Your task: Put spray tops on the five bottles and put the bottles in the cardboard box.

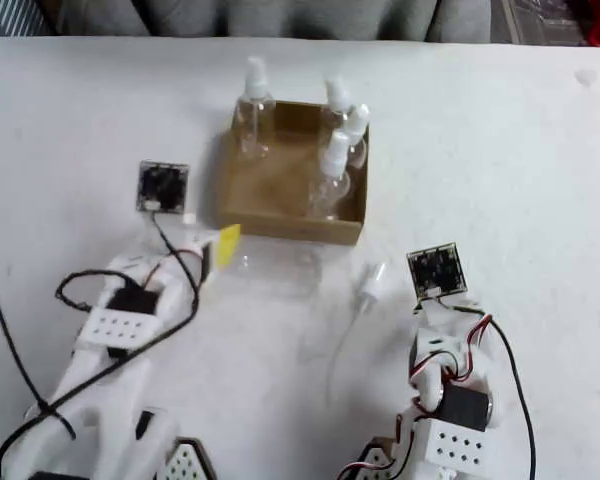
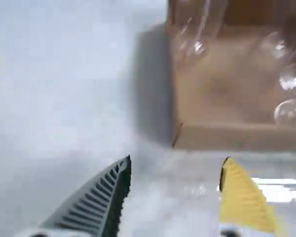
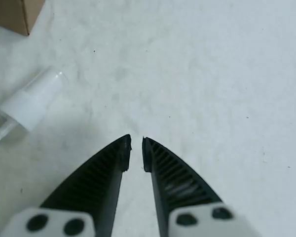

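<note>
Four capped bottles (image 1: 255, 105) stand in the cardboard box (image 1: 290, 228). The fifth bottle (image 1: 280, 270) lies uncapped on the table (image 1: 540, 150) just in front, its spray top (image 1: 372, 283) beside it. Left wrist: the left gripper (image 2: 176, 163) is spread wide at that bottle, probably to steady it. Right wrist: the right gripper (image 3: 136, 143) is all but together, holding nothing, near the spray top.

No readable text, labels, numbers or signs on any surface in these views.
</note>
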`<action>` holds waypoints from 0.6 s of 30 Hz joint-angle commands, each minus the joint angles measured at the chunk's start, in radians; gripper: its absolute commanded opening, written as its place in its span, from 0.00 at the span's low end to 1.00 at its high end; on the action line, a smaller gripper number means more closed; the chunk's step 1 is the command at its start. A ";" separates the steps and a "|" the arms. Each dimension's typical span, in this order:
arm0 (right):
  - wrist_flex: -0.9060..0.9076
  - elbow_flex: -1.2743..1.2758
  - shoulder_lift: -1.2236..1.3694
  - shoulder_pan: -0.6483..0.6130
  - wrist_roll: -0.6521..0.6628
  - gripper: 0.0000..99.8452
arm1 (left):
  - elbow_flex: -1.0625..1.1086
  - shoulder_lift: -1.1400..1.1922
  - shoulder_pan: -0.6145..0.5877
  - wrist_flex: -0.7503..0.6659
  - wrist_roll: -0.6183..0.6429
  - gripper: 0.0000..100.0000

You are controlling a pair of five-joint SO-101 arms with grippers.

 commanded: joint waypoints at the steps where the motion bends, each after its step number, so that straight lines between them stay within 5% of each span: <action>1: 0.004 0.012 -0.010 0.013 0.011 0.02 | 0.035 -0.070 -0.082 0.078 0.011 0.27; 14: 0.022 0.012 -0.012 0.015 0.011 0.02 | 0.287 -0.220 -0.205 -0.035 0.005 0.26; 18: 0.022 0.012 -0.013 0.015 0.009 0.02 | 0.333 -0.288 -0.208 -0.035 0.002 0.14</action>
